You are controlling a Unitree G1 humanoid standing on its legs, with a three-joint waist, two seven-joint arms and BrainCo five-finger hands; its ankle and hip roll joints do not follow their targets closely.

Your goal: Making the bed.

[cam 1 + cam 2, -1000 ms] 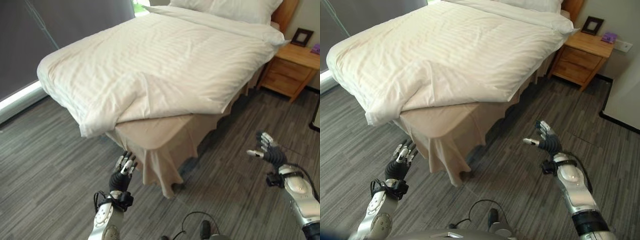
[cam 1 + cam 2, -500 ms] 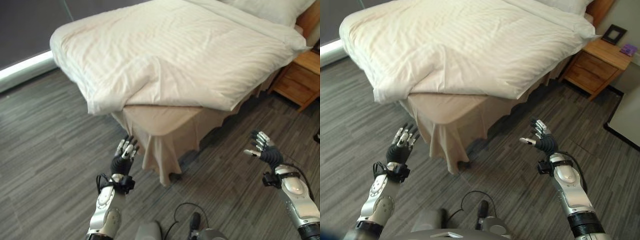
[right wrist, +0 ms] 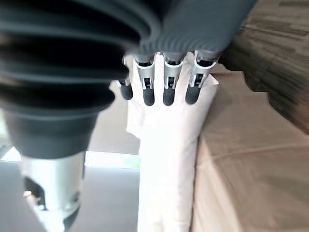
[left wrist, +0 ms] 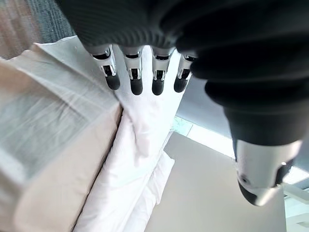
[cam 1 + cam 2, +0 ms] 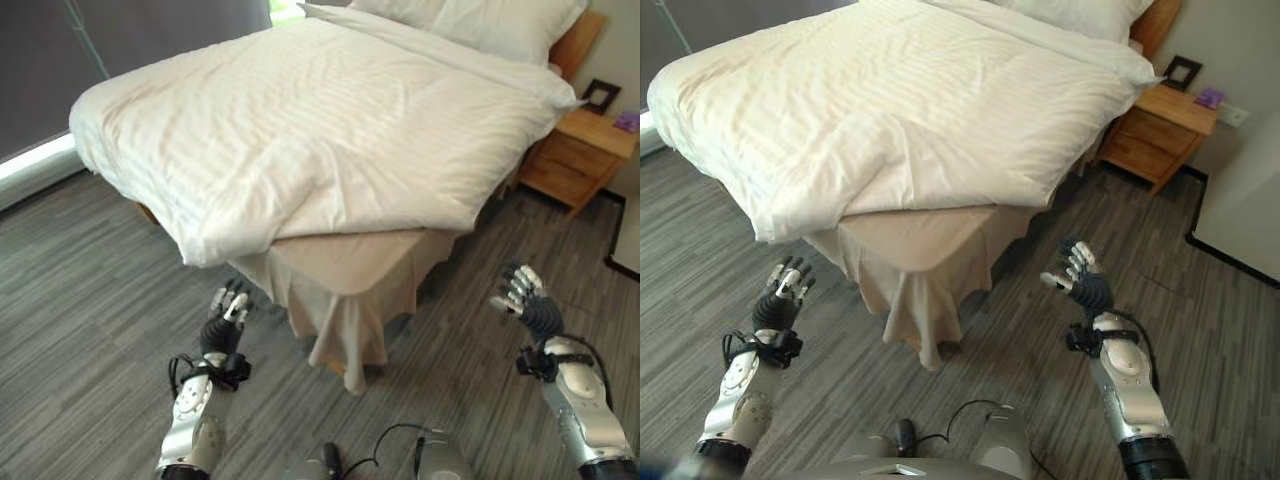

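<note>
So from the head cam I've got the bed [image 5: 350, 270] taking up most of the upper half of the frame, with the white duvet [image 5: 300, 130] spread over it. The near corner of the duvet is folded back, so the beige bed skirt [image 5: 345, 300] and a bit of mattress corner show around the middle of the frame. Pillows [image 5: 470, 20] are up at the top right, and a wooden nightstand [image 5: 575, 160] sits at the right edge. My left hand [image 5: 222, 322] is low and left of centre, fingers straight and relaxed, holding nothing, just short of the bed corner. My right hand [image 5: 522, 296] is at the lower right, fingers loosely spread too, empty, well apart from the duvet, over the grey wood floor [image 5: 80, 300].
</note>
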